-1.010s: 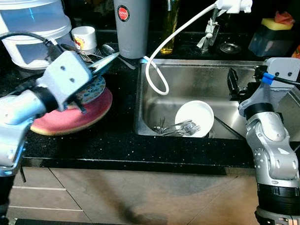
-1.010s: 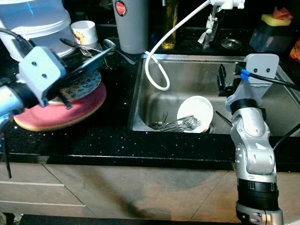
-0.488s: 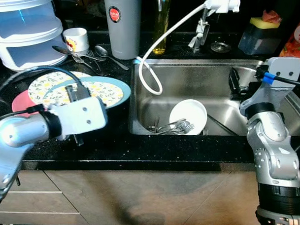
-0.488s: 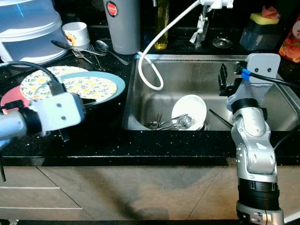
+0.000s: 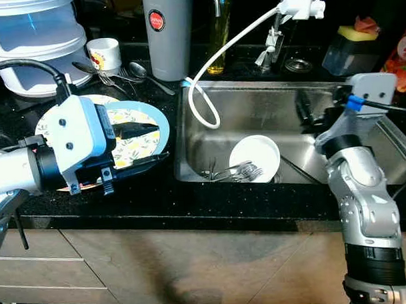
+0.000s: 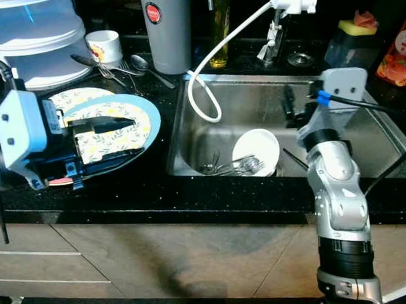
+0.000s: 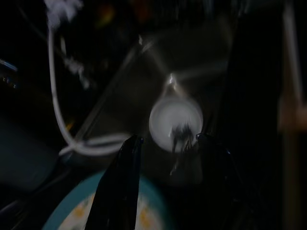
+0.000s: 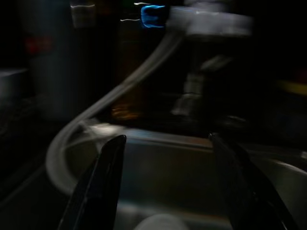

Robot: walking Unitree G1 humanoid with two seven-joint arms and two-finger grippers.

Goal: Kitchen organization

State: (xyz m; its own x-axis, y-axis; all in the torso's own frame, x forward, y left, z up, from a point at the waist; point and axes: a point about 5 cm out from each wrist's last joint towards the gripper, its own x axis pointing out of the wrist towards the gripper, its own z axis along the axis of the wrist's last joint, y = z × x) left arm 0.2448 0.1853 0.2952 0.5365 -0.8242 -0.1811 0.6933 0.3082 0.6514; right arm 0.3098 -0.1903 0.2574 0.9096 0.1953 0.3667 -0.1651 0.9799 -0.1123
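Your left gripper (image 5: 146, 144) hangs open over one round, glossy blue-rimmed plate (image 5: 152, 120) with a lemon print, holding nothing; the plate lies on other plates on the speckled black counter (image 5: 191, 199). A second patterned plate (image 6: 71, 96) lies behind it. Your right gripper (image 5: 302, 112) hangs over the steel sink (image 5: 268, 110), fingers spread, holding nothing. In the sink: one white bowl (image 5: 255, 157), several metal forks (image 5: 234, 172), one white hose (image 5: 206, 65).
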